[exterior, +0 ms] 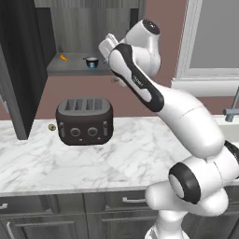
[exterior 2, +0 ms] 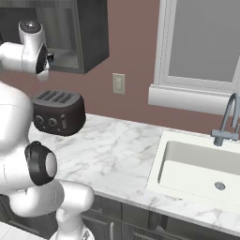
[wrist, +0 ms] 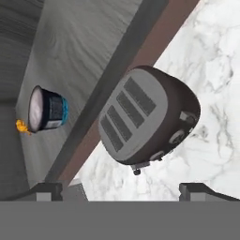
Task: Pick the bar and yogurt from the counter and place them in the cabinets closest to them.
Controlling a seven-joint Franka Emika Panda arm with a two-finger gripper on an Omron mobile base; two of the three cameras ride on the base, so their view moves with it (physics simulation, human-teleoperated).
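Observation:
The yogurt (exterior: pixel 92 62), a small dark blue cup with a pale rim, stands on the grey shelf of the open wall cabinet (exterior: pixel 74 70). In the hand view the yogurt (wrist: pixel 47 108) lies up and to the left, well apart from my gripper (wrist: pixel 123 191). The gripper is open, its two dark fingertips (wrist: pixel 47 190) spread wide with nothing between them. In the left base view my hand hovers just right of the shelf's front edge, beside the cup. The bar is on the shelf too. The white marble counter (exterior: pixel 116 158) runs below.
A dark toaster (exterior: pixel 85 120) sits on the counter under the cabinet, with a tiny greenish-yellow round thing (exterior: pixel 52 126) to its left. The small orange bar (exterior: pixel 63 58) lies on the shelf. The cabinet door (exterior: pixel 18 70) hangs open at left. A sink (exterior 2: pixel 197 173) and faucet (exterior 2: pixel 227 122) are to the right.

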